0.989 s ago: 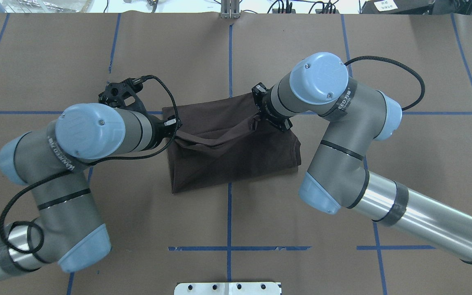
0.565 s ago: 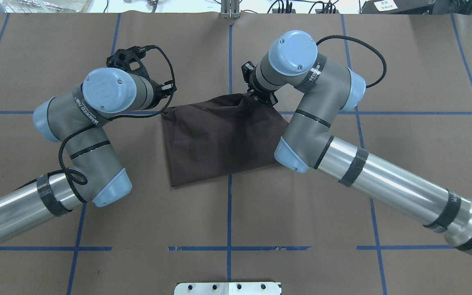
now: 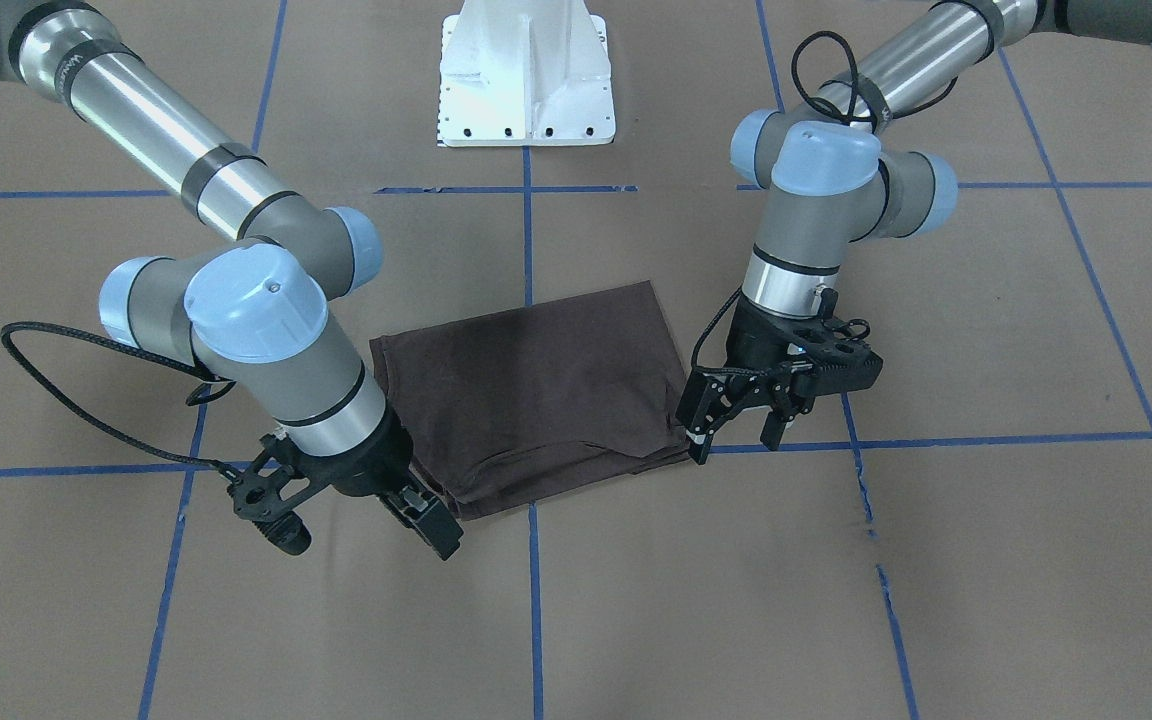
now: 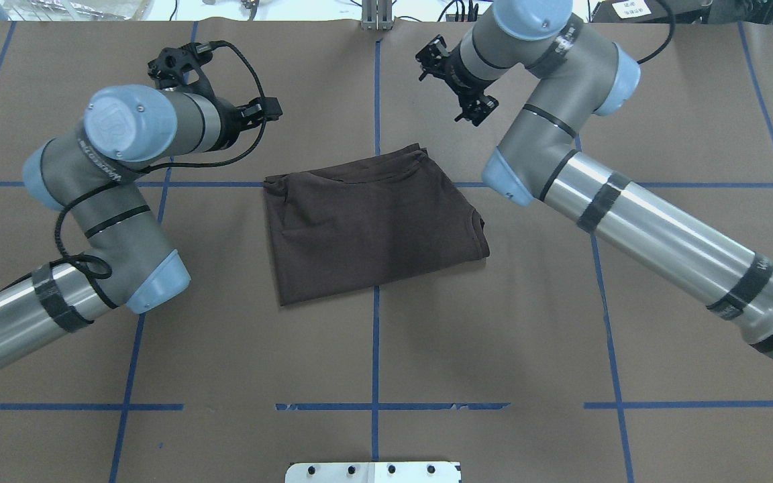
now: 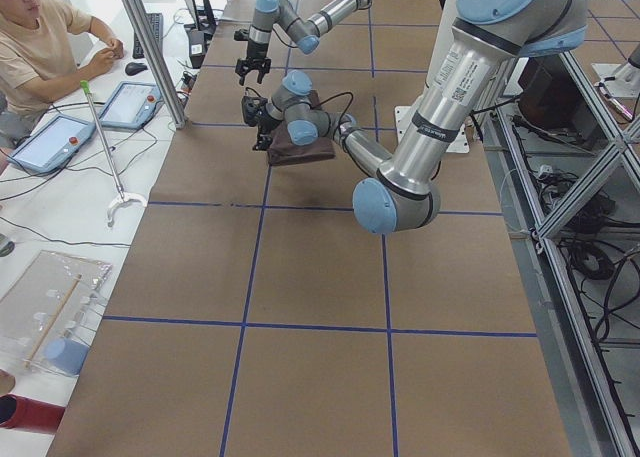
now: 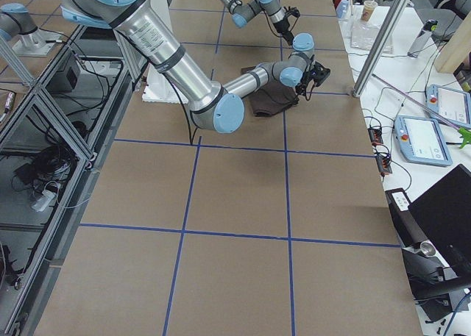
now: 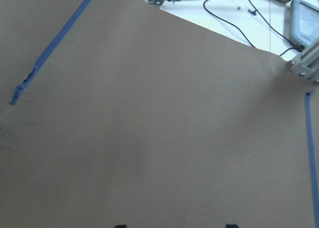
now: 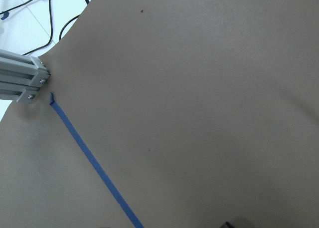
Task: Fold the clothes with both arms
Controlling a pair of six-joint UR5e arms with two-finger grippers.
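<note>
The dark brown T-shirt [image 4: 373, 228] lies folded in a flat rectangle at the table's middle, also seen from across the table [image 3: 536, 390], with its layered edges toward the far side. My left gripper [image 4: 267, 111] hovers off the shirt's far left corner; from across the table it [image 3: 734, 432] stands open and empty beside the cloth. My right gripper [image 4: 475, 109] is raised beyond the far right corner, and its fingers [image 3: 431, 522] hang just past the shirt's edge, open and holding nothing. Both wrist views show brown paper with blue tape, and the metal post and cables at the table's edge.
Blue tape lines cross the brown paper table cover. The white base pedestal [image 3: 526, 90] stands at the robot's side. A metal post [image 4: 376, 17] is at the far edge. A person [image 5: 40, 37] sits at a side desk with tablets.
Both grippers carried the shirt's edge to the far side, let it go and pulled away. The shirt now lies flat, folded over.
</note>
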